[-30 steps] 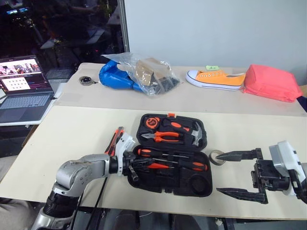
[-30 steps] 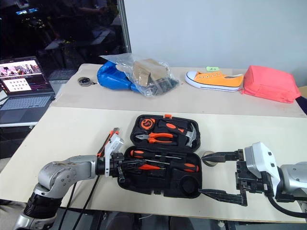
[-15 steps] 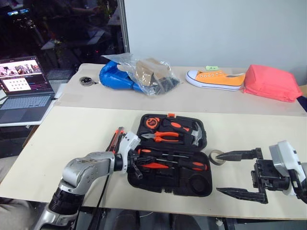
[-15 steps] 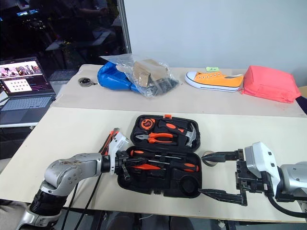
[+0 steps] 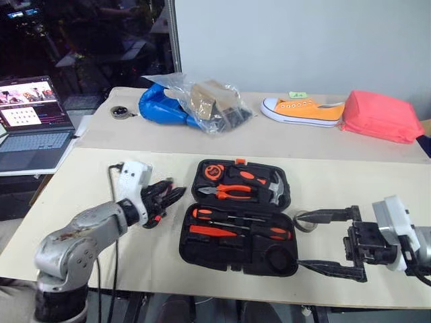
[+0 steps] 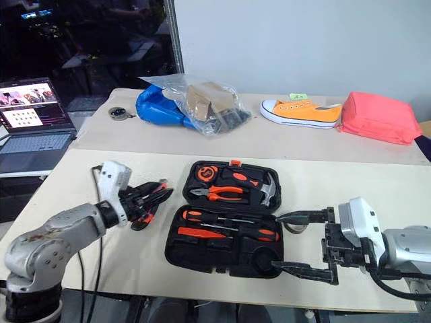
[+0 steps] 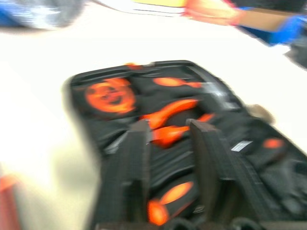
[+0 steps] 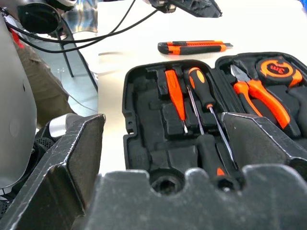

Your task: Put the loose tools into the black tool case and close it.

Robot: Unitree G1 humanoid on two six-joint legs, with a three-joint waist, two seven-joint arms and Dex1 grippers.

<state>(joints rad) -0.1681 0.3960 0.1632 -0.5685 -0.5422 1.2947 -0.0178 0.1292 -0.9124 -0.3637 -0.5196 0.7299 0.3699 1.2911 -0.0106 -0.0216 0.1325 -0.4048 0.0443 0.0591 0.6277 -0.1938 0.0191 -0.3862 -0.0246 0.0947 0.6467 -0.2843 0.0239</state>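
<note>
The rectangular black plastic tool case lies open near the front edge of the pale wooden table, its moulded slots facing up. In the half nearer the robot lie an all-red screwdriver and two orange-and-black-handled screwdrivers; the far half holds orange-handled pliers, a hammer and an orange tape measure. The flat orange-and-black utility knife is loose on the table just left of the case.

The left gripper hangs over that knife with its black fingers spread and empty. Whether the fingertips touch the knife is hard to tell, since they cover most of it from the head cameras. The right gripper waits just right of the case, jaws wide and holding nothing, beside a small roll of tape.

The knife looks like the last tool to go in. It lies flat and thin, so a closing pinch could skate off it or push it further left of the case. If it then sits proud of its slot, or a screwdriver is not fully seated, the lid may not shut. The right gripper is also near enough to nudge the case.
</note>
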